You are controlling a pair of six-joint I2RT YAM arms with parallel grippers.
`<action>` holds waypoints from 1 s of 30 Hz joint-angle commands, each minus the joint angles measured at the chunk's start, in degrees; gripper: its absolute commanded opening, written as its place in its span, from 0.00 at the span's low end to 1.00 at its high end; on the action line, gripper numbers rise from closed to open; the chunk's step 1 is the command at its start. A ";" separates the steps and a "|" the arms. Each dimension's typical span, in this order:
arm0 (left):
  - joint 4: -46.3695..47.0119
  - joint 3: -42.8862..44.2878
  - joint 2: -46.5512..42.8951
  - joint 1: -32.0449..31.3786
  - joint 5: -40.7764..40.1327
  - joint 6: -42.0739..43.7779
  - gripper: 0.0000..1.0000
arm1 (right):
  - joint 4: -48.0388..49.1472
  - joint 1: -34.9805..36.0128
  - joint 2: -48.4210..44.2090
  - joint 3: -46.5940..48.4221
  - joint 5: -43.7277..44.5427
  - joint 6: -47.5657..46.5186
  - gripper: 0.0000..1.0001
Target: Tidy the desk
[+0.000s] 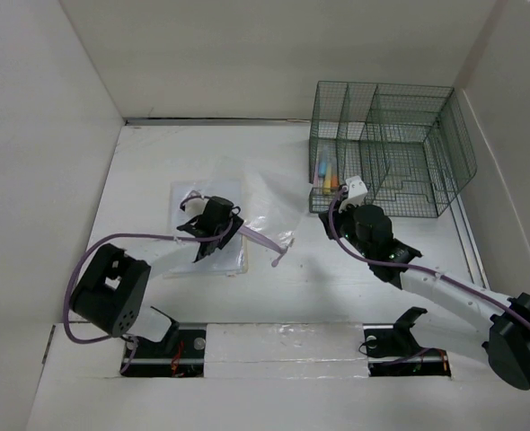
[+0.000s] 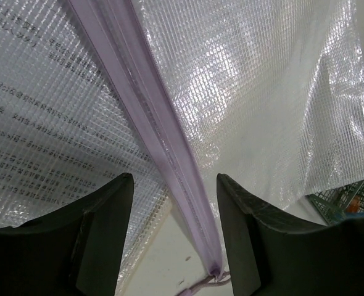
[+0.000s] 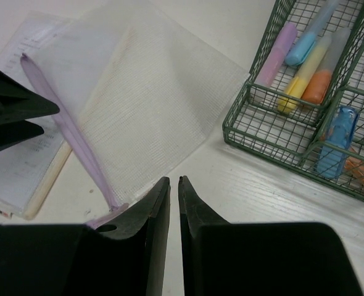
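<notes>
Mesh pouch (image 3: 151, 105) on desk (image 1: 337, 287); left claw (image 2: 174, 182) agape, seemingly astride zipper (image 2: 142, 92).

You are looking down on a wire rack (image 1: 409, 144) far right and a zip pouch (image 1: 265, 202) lying over a stack of papers (image 1: 186, 196) centre-left on the surface (image 1: 355, 296).
The rack is standing near the far right corner, markers (image 3: 302, 68) lying in its front left compartments. The pouch is lying left of it, partly overlapping the papers. Your left end effector (image 2: 174, 185) is hanging over the pouch's zip strip (image 2: 146, 105); your right end effector (image 3: 174, 185) is sitting between pouch and rack, just before the rack's front.
</notes>
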 commanded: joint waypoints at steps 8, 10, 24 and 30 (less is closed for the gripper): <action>0.96 6.24 6.44 0.62 -1.48 -0.33 0.52 | 2.30 0.61 -0.83 0.14 0.70 1.41 0.17; 0.61 6.77 7.68 0.62 -1.48 -0.24 0.52 | 2.21 0.61 -1.10 0.14 1.14 1.41 0.18; 5.35 5.54 10.59 0.62 -0.51 2.21 0.02 | 2.82 0.61 -0.75 0.05 -0.35 1.76 0.18; 5.88 4.05 8.92 0.62 -1.91 4.06 0.00 | 3.52 0.61 -0.66 -0.22 -0.88 1.59 0.18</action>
